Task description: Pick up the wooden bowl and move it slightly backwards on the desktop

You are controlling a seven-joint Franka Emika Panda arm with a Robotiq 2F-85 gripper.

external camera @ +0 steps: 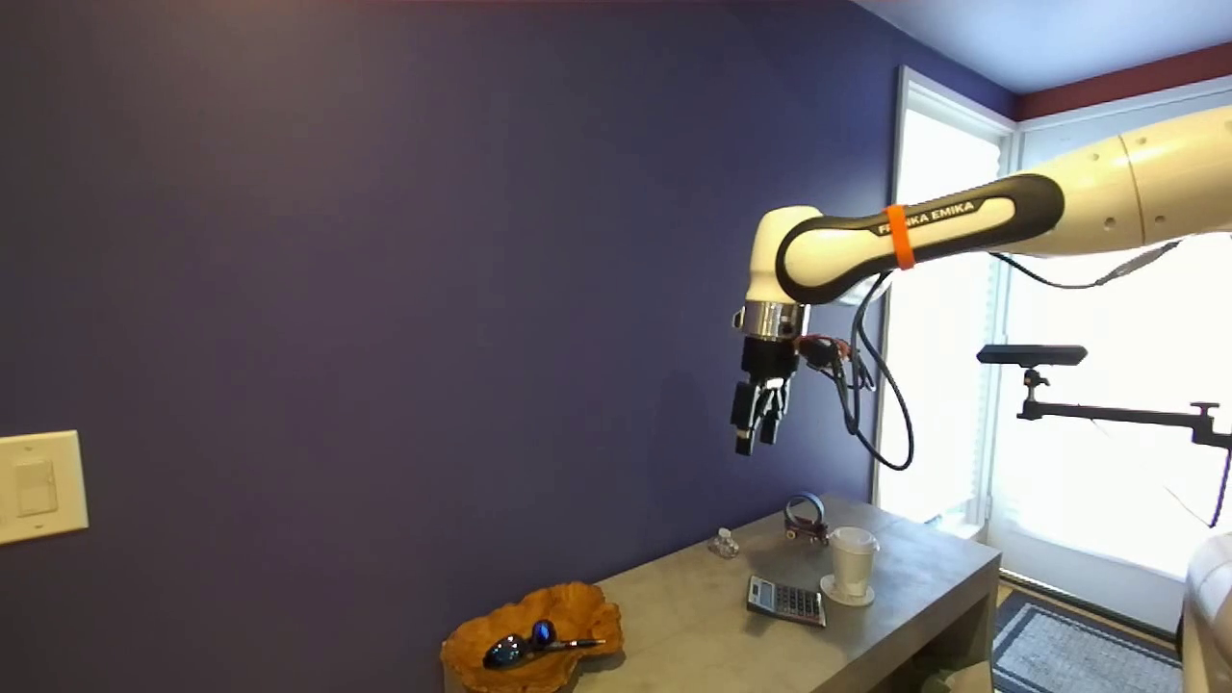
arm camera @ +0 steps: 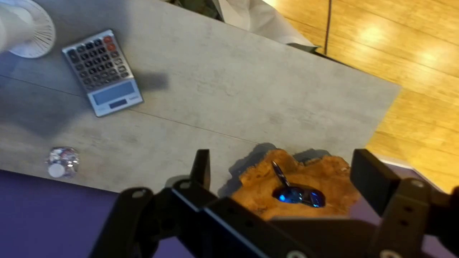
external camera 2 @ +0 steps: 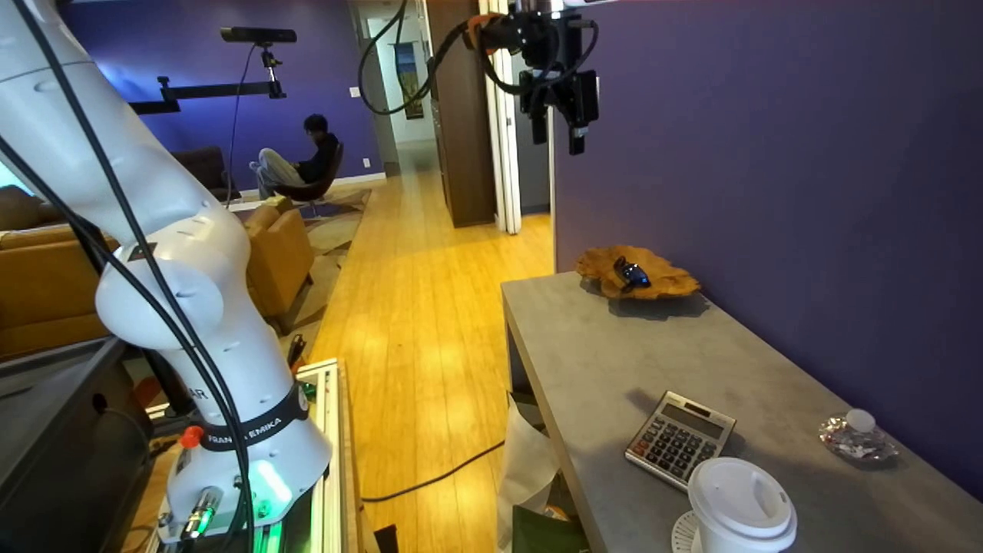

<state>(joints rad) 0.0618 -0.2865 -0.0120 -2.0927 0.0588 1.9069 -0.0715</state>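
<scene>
The wooden bowl (external camera: 582,616) is orange-brown with a wavy rim. It rests by the purple wall at one end of the grey desktop (external camera 2: 599,346), in both exterior views (external camera 2: 670,284). Dark sunglasses (arm camera: 299,196) and a pen (arm camera: 280,174) lie in it. My gripper (external camera: 756,441) hangs in the air well above the desktop, fingers down, apart and empty; it also shows in an exterior view (external camera 2: 558,140). In the wrist view, the bowl (arm camera: 333,175) appears between the two open fingertips (arm camera: 281,163), far below them. The gripper body hides the bowl's lower edge there.
A calculator (external camera 2: 681,438) lies mid-desktop. A white lidded cup (external camera 2: 741,503) stands on a coaster beside it. A small clear bottle (external camera 2: 858,436) lies near the wall. A ring-shaped object (external camera: 805,520) stands farther along. The purple wall (external camera: 385,337) borders the desktop's long side.
</scene>
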